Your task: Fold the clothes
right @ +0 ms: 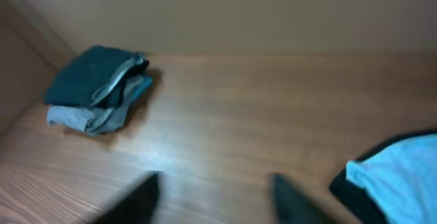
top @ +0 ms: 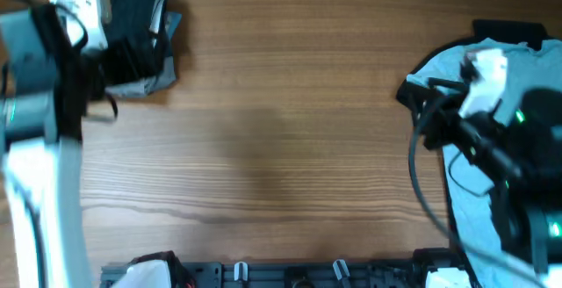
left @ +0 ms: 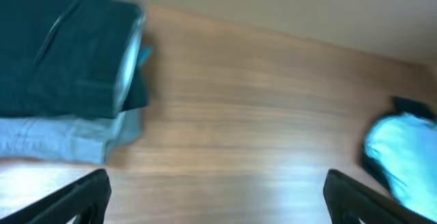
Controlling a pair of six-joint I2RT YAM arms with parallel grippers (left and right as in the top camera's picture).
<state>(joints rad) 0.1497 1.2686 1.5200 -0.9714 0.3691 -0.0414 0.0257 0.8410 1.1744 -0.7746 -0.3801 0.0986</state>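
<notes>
A folded stack lies at the table's far left: black shorts (top: 132, 16) on top of grey shorts (top: 149, 84). It also shows in the left wrist view (left: 61, 53) and the right wrist view (right: 95, 80). A pale blue T-shirt (top: 479, 205) lies at the right over a black garment (top: 509, 32); it shows too in the left wrist view (left: 403, 156) and the right wrist view (right: 396, 176). My left gripper (left: 218, 197) is open and empty over the stack. My right gripper (right: 215, 197) is open and empty, over the T-shirt's left edge.
The wooden table (top: 290, 130) runs between the two piles. A black rail with clips (top: 290, 275) lines the front edge. My left arm (top: 44, 104) stands over the stack's left side; my right arm (top: 500, 147) hangs over the T-shirt.
</notes>
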